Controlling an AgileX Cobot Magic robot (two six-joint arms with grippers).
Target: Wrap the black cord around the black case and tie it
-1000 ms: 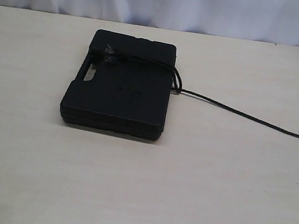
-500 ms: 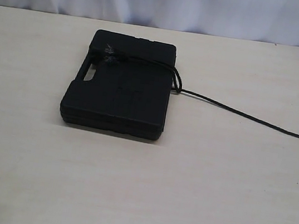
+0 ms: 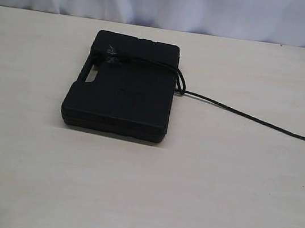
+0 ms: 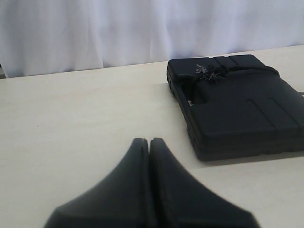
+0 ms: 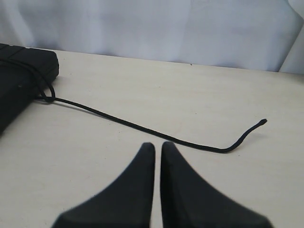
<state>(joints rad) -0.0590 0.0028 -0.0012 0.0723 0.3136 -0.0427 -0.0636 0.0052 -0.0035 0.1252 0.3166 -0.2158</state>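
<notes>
The black case [image 3: 120, 89] lies flat on the table, left of centre. The black cord [image 3: 239, 113] crosses the far part of its lid, with the frayed knot [image 3: 112, 57] beside the handle cutout. It loops at the case's right edge and trails right over the table. Neither gripper shows in the exterior view. In the left wrist view my left gripper [image 4: 149, 140] is shut and empty, well short of the case [image 4: 237, 109] and the knot [image 4: 206, 72]. My right gripper [image 5: 158, 145] is shut on nothing, well above and short of the loose cord [image 5: 142, 127], whose free end [image 5: 263, 121] lies off to one side.
The pale wooden table [image 3: 185, 199] stretches around the case. A white curtain [image 3: 169, 2] hangs behind the table's far edge.
</notes>
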